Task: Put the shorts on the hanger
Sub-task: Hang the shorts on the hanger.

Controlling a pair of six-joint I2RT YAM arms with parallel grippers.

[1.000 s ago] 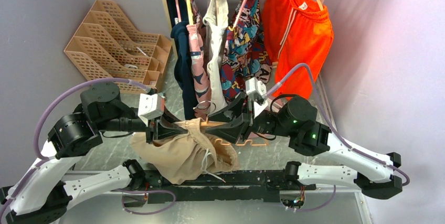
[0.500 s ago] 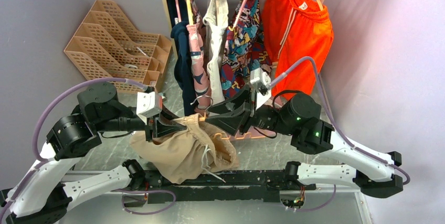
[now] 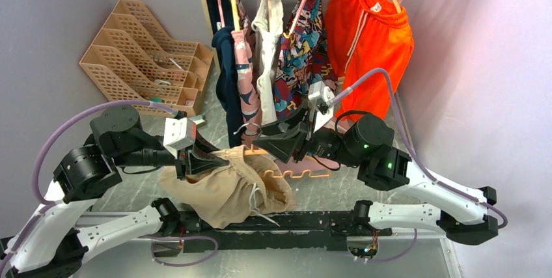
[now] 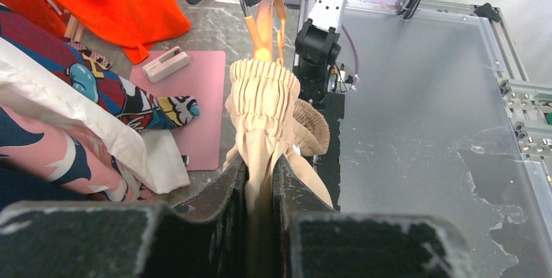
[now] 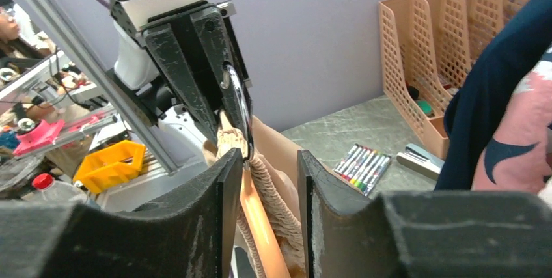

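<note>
The beige shorts [image 3: 221, 190] hang bunched from my left gripper [image 3: 207, 159], which is shut on the gathered waistband [image 4: 263, 96]. In the left wrist view the fabric is pinched between the fingers of that gripper [image 4: 259, 177]. The pale orange hanger [image 3: 296, 174] shows its wavy bar below my right gripper [image 3: 262, 144]. In the right wrist view the hanger's arm [image 5: 258, 226] and the ribbed waistband [image 5: 263, 174] run together between the narrowly parted fingers of that gripper [image 5: 267, 161]. The metal hook [image 5: 239, 99] points at the left gripper. The two grippers face each other, close together above the table.
A clothes rack behind holds several garments, with the bright orange shorts [image 3: 371, 37] at the right. A tan file organizer [image 3: 146, 50] stands at the back left. A pink board [image 4: 189, 105] with a small white item [image 4: 166, 64] lies under the rack. Markers [image 5: 361, 164] lie on the table.
My right gripper has risen and moved a little back and left with the hanger. My left gripper has shifted slightly left, still holding the waistband.
</note>
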